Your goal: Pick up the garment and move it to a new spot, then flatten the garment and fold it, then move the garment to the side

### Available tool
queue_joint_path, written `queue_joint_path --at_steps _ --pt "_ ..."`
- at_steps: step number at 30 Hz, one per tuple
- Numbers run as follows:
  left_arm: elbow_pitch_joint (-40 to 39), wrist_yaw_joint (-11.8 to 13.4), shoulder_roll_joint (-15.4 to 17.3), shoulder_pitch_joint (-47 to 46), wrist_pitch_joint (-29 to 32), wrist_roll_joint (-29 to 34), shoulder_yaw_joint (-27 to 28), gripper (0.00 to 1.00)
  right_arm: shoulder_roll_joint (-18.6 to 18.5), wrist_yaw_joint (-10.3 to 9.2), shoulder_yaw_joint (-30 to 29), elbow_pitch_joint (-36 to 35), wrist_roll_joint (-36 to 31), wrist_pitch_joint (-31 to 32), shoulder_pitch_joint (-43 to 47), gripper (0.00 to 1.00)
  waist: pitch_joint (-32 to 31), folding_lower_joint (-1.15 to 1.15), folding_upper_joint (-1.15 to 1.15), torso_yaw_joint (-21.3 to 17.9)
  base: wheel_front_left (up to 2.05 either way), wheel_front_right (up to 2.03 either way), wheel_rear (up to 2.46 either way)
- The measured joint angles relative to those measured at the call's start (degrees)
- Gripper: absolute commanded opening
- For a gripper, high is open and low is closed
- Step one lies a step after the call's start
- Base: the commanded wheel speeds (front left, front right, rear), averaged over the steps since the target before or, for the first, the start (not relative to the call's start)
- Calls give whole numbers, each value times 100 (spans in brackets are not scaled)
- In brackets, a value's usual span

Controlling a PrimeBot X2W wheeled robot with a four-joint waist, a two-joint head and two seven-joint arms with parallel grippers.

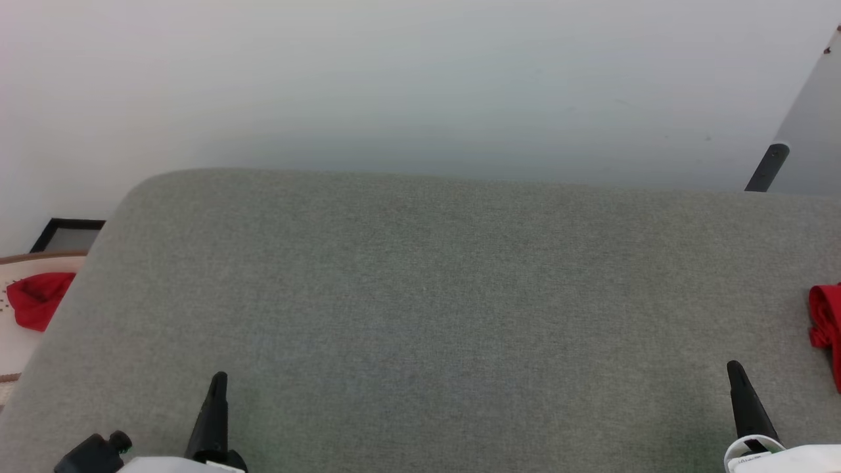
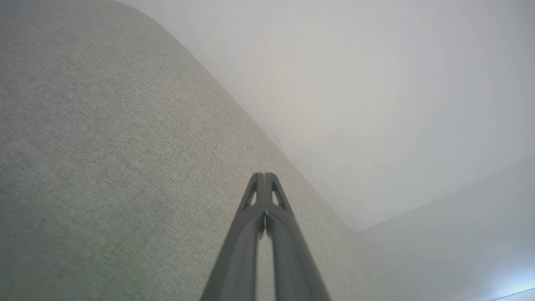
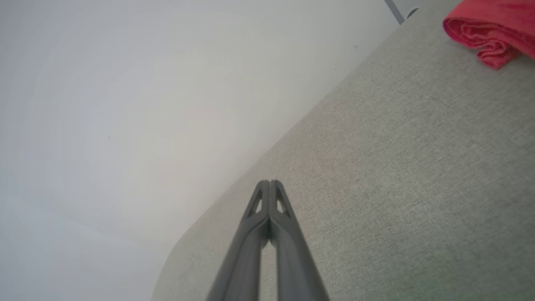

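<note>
The garment (image 1: 825, 325) lies on the grey fabric surface (image 1: 433, 295) at the far right edge of the head view, cut off by the frame. Just a bunched red part of it shows. In the right wrist view the garment (image 3: 491, 27) appears as a rolled red fold at the top right. My right gripper (image 1: 732, 364) is shut and empty, a little above the surface, to the left of the garment and nearer to me. My left gripper (image 1: 219, 376) is shut and empty at the lower left. Both wrist views show closed fingertips, left gripper (image 2: 263, 174) and right gripper (image 3: 269, 182), over bare grey fabric.
A plain red cloth lump (image 1: 36, 299) lies on a pale surface beyond the grey surface's left edge, with a black frame (image 1: 66, 233) behind it. A dark leg (image 1: 767, 167) and a grey panel stand at the upper right. A pale floor runs past the far edge.
</note>
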Motion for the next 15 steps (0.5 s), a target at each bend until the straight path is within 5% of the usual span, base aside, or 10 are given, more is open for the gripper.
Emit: queue_joint_path --at_steps 15 --pt "109 1 -87 -194 246 -883 57 0 34 0 -20 167 891 180 -211 0 9 0 0 -114 0 0 0"
